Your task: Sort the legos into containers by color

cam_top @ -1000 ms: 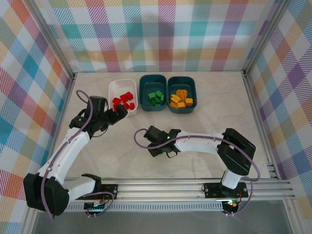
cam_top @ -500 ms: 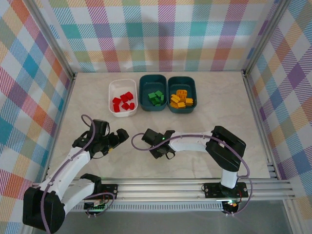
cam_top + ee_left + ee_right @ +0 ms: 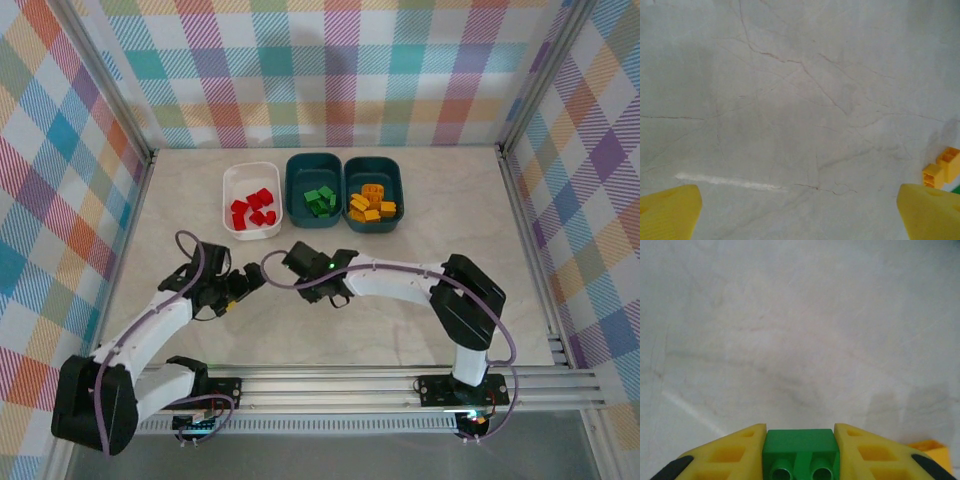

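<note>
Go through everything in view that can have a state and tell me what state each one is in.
left gripper: open, empty.
right gripper: shut on the green lego.
green lego: clamped between the right fingers.
white tub: holds red legos.
middle teal tub: holds green legos.
right teal tub: holds yellow legos.
loose yellow lego: unsorted, lying on the table.

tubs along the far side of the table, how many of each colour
white shallow rounded plastic tub: 1
dark teal shallow rounded plastic tubs: 2, the middle tub and the end tub beside it
total: 3
</note>
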